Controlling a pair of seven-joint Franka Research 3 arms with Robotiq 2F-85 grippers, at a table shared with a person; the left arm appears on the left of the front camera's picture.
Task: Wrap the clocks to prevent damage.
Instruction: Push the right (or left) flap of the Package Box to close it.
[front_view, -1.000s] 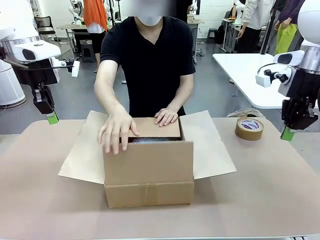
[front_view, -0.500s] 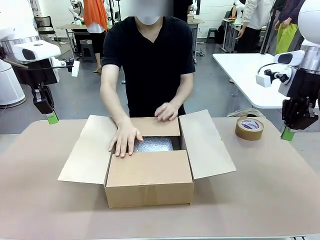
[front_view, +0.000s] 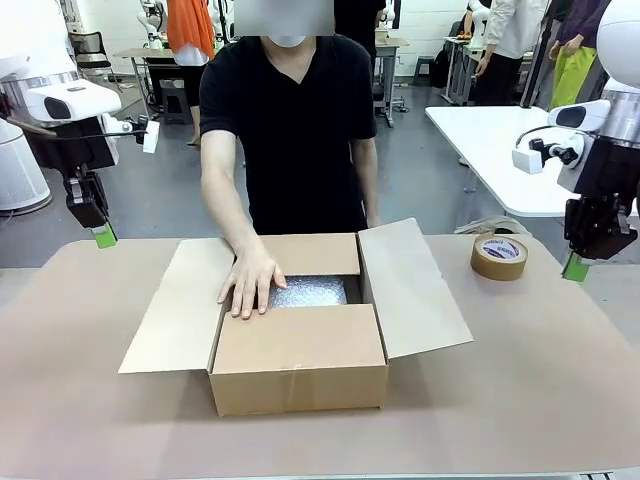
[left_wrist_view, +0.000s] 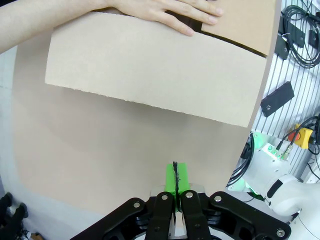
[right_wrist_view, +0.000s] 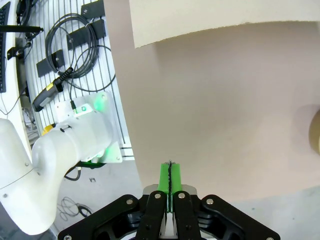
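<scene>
I counted one open brown cardboard box (front_view: 298, 355), one silvery bubble-wrap bundle (front_view: 310, 292), one brown packing-tape roll (front_view: 497, 268), one person's hand (front_view: 250, 283).

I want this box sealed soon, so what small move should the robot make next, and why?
Probably open the shut right gripper and reach for the tape roll: it lies nearest that arm, the box's side flaps lie spread, and the person's hand rests on the box's front flap.

Tan table (front_view: 520, 380), open cardboard box (front_view: 298, 370), tape roll (front_view: 499, 257)
</scene>
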